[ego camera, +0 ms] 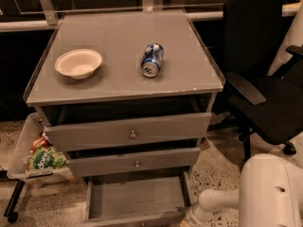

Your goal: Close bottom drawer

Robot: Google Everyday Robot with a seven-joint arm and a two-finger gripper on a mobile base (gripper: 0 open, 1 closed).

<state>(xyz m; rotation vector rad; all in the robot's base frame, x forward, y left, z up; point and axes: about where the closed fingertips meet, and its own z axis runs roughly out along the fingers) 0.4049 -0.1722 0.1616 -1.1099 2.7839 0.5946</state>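
The bottom drawer (135, 198) of the grey cabinet stands pulled out, and its empty inside shows at the lower edge of the camera view. Its front panel and knob are mostly cut off by the frame edge. My white arm reaches in from the lower right. The gripper (186, 219) sits at the drawer's front right corner, against its front rim, mostly cut off by the frame edge. The middle drawer (135, 161) and the top drawer (128, 132) above it each stand slightly out.
A white bowl (78, 63) and a lying blue can (152, 59) are on the cabinet top. A black office chair (265, 84) stands close on the right. A bin with snack bags (40, 157) is on the left. My white body (272, 193) fills the lower right.
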